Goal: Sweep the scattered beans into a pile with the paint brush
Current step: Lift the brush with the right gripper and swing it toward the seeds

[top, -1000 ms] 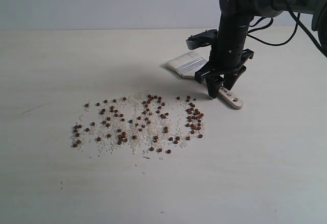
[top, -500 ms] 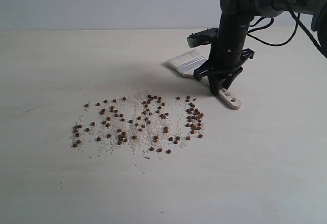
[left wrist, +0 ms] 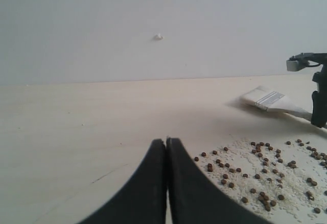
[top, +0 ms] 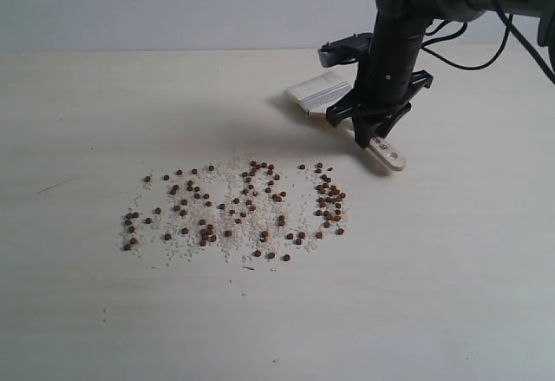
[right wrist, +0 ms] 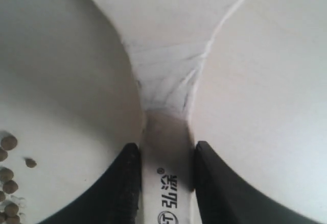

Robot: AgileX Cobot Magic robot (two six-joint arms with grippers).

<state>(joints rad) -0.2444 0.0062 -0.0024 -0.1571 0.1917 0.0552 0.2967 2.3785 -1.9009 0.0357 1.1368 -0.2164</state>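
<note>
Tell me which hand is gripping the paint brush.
The right hand: it is clamped on the paint brush by its wooden handle. The left hand is shut on nothing.

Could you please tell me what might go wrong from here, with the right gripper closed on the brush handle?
1. The right gripper holds the paint brush on its handle, well back from the bristles, so the brush may twist or slip once the bristles press on the table.
2. The beans are round and widely spread; a fast stroke could roll them outward rather than gather them.
3. White grains lie among them and will likely be swept along.
</note>
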